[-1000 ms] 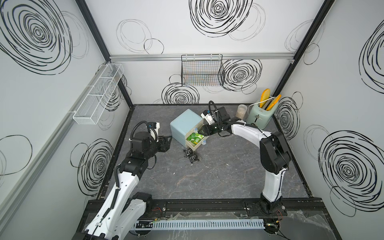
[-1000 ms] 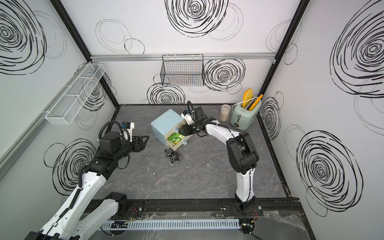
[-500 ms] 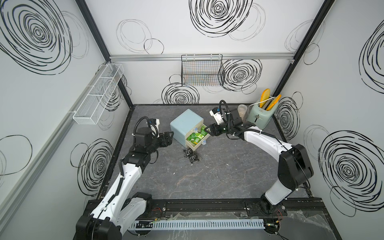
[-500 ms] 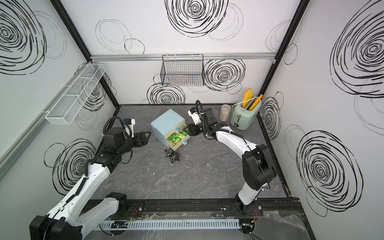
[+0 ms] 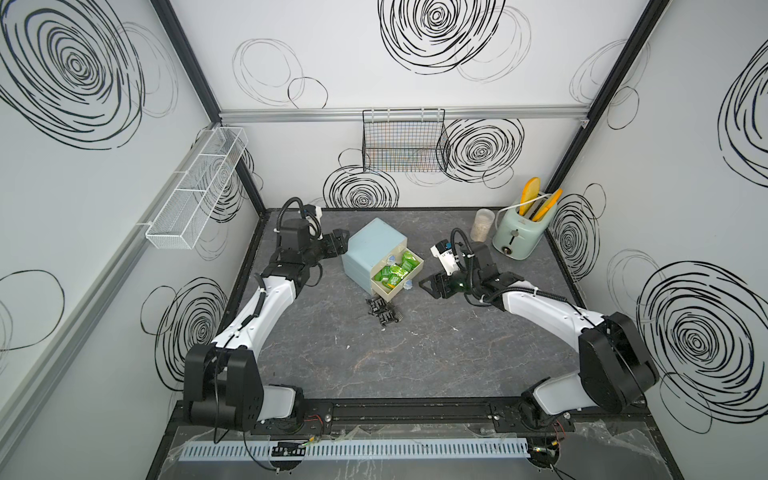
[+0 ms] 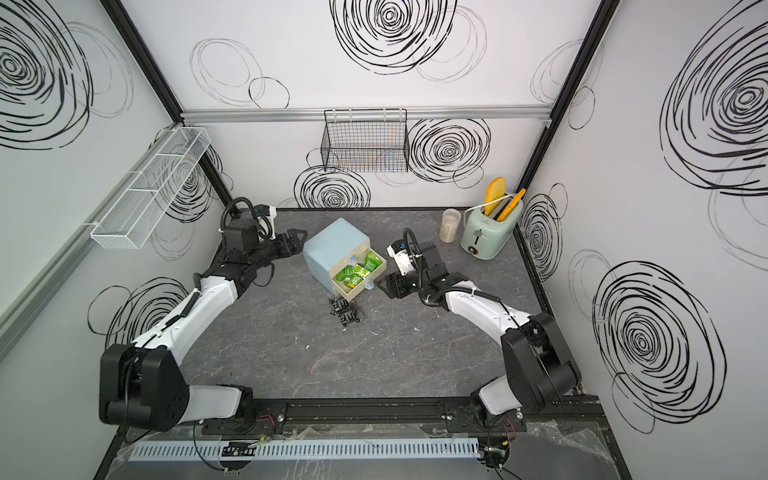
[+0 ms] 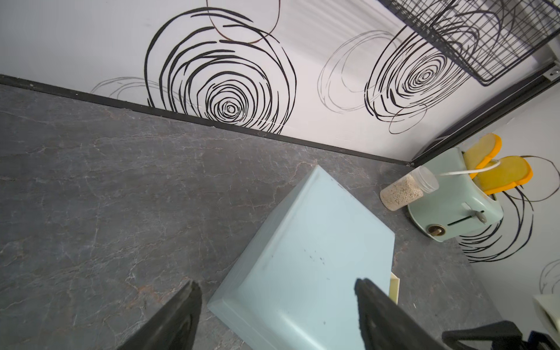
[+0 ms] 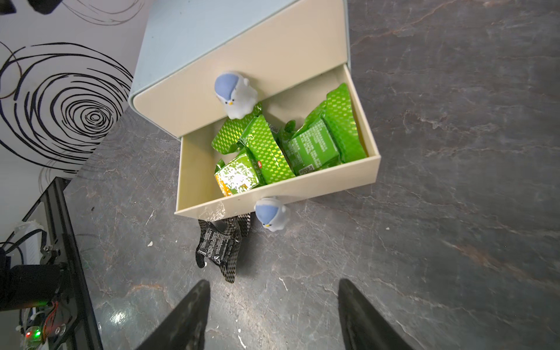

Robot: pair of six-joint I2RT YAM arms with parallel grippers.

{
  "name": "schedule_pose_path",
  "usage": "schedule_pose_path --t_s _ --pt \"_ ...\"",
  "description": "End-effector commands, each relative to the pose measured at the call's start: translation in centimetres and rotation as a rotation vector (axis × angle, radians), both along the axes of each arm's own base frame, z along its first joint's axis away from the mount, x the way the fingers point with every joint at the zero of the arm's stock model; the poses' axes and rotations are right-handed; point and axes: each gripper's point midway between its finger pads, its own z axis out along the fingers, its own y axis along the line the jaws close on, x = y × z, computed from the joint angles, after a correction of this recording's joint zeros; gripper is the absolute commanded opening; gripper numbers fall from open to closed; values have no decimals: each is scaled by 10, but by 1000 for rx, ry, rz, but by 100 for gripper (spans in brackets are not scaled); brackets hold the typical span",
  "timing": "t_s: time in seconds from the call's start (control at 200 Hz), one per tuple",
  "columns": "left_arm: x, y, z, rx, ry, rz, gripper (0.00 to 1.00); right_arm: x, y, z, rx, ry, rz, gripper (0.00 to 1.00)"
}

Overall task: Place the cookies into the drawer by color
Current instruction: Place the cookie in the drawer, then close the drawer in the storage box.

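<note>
White walls with black swirls stand around the dark grey desk (image 5: 415,353). A pale blue cabinet (image 5: 370,249) stands in the middle, toward the far side. One cream drawer (image 8: 318,183) is pulled out toward the near right. The green cookies (image 8: 266,145) lie piled inside it. The black cookies (image 8: 216,245) lie in a little heap on the desk, right at the near front of that drawer.

The left hand (image 5: 340,242) is open and empty, just beside the cabinet's far left corner. The right hand (image 5: 427,286) is open and empty too, near the drawer's right side.

The packets are shiny foil with zigzag ends and tiny print. They look light, crinkly and a bit slippery. The cookie inside may break if it is squeezed hard. I think the best place to hold a black one is across its puffy middle, softly. The top one of the heap should go first. A flat zigzag end could slip out of the hand.
</note>
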Motion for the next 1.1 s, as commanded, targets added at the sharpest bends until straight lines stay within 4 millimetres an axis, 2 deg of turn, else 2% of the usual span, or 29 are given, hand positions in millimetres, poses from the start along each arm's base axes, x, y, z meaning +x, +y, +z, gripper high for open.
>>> schedule_pose_path --t_s 0.0,0.22,0.52,0.76,0.87,1.095 --pt "18 -6 16 41 -70 -71 84 -4 6 6 43 -52 11 70" --pt "36 -16 -10 42 -6 -125 84 -8 8 -11 46 -47 -13 70" --pt "50 -34 -37 34 61 -212 83 -6 25 -26 46 -20 11 68" --pt "51 -52 -48 36 101 -270 74 5 36 -34 38 -7 16 65" --pt "51 -54 -50 32 113 -273 69 10 42 -37 39 -1 27 59" --pt "50 -56 -52 28 121 -281 63 20 51 -39 36 3 40 56"
